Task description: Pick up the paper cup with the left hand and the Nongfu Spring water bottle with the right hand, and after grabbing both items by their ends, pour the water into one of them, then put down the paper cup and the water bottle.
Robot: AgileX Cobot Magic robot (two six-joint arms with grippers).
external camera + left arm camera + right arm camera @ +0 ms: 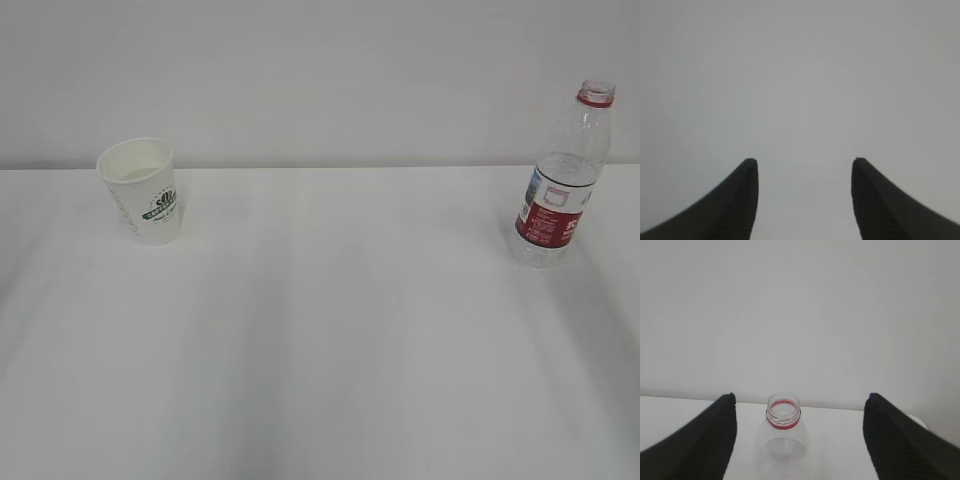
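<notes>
The white paper cup point(142, 191) with its green logo stands upright at the back left of the table. At the back right stands the clear Nongfu Spring water bottle point(560, 180), uncapped, red neck ring on top. Neither arm shows in the exterior view. My left gripper point(804, 161) is open, with only a plain pale surface between its dark fingers. My right gripper point(799, 396) is open wide, and the bottle's open neck point(783, 411) shows low between its fingers, touching neither. Whether the cup holds water cannot be told.
The white table point(330, 330) stretches between cup and bottle, with a pale wall behind it. A small white rounded shape point(916, 421) peeks past the right finger in the right wrist view.
</notes>
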